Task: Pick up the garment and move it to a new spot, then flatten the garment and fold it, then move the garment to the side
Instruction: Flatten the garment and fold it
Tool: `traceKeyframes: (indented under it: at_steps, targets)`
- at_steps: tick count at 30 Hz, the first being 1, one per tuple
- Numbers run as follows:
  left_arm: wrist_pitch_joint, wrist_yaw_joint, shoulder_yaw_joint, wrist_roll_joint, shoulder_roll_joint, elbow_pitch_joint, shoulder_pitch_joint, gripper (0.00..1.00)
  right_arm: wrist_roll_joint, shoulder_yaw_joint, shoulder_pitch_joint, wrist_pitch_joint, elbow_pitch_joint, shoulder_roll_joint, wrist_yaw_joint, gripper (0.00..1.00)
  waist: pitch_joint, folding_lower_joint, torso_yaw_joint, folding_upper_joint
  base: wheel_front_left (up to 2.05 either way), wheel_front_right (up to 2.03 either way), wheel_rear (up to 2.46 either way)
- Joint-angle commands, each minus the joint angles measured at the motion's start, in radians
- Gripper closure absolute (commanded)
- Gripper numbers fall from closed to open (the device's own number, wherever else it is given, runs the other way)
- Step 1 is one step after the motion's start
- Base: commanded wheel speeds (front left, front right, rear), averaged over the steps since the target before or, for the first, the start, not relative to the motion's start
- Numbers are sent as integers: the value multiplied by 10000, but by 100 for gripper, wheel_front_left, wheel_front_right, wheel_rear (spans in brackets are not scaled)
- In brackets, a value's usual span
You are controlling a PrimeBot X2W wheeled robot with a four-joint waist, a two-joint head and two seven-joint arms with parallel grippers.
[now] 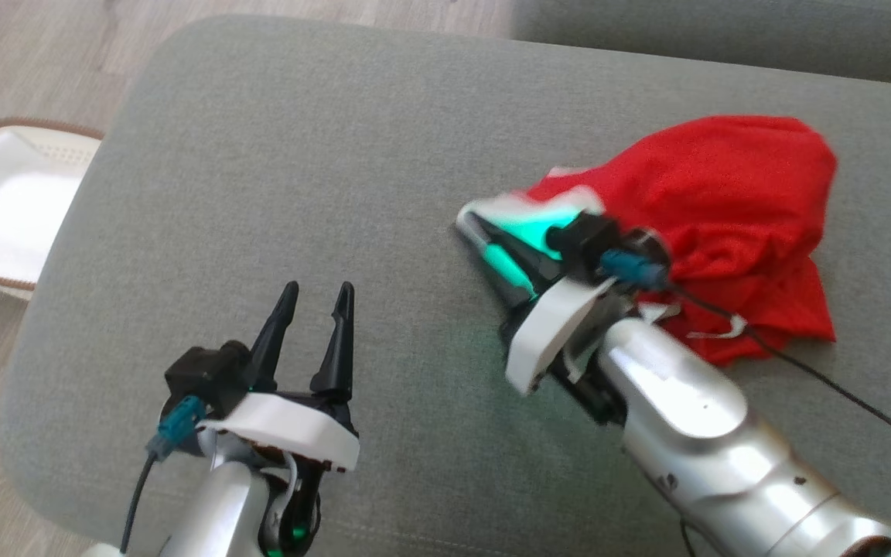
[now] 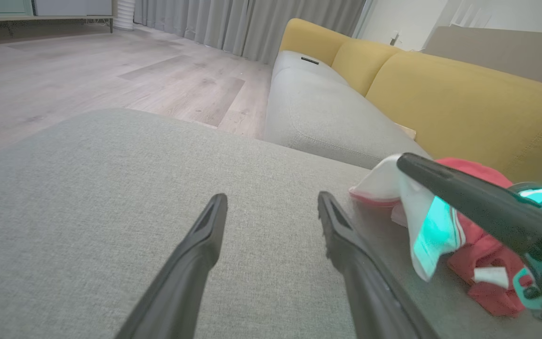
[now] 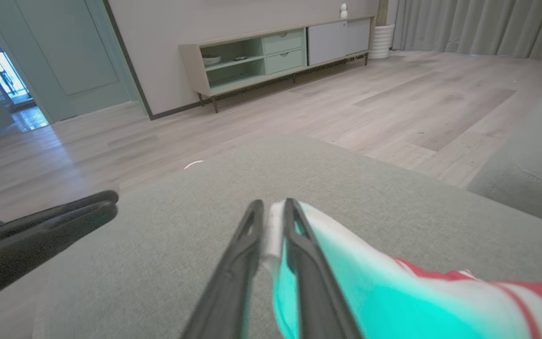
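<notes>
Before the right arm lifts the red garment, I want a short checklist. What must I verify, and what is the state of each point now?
1. The right gripper is closed on the garment, with its white edge between the fingers: ok.
2. The grip is deep enough to survive a lift: cannot tell.
3. The left gripper is open and apart from the cloth: ok.
4. There is bare grey cushion on the left for a new spot: ok.
5. The black cable is free of the cloth: cannot tell; it crosses the red corner in the head view.
</notes>
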State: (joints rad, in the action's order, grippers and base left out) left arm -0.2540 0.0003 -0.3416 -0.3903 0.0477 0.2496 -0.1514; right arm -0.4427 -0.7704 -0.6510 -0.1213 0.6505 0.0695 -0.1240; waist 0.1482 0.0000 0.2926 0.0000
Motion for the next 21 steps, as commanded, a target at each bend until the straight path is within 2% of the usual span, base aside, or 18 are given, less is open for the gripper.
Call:
traceKeyframes:
  at_steps: [1,5,10,15,21]
  targets:
    - [-78,31,343,-19,26,-289,-245,0,-91,-79,-175,15,-322,-192,-67,0,-30,0,-51,0,0,0,0]
    - [-78,47,463,14,26,-321,-198,0,-230,-357,-24,-27,-135,-192,-67,0,-174,0,-330,0,0,0,0]
    - [-78,27,587,55,26,-391,-97,0,125,4,378,-424,21,-192,-67,0,-407,0,-834,0,0,0,0]
    - [-78,39,717,63,26,-600,21,0,979,1343,1102,-951,-101,-128,-67,0,-603,0,-1396,0,0,0,0]
    - [-78,45,869,109,26,-863,76,0,1998,3402,2600,-1193,-1247,68,-67,0,-743,0,-1966,0,0,0,0]
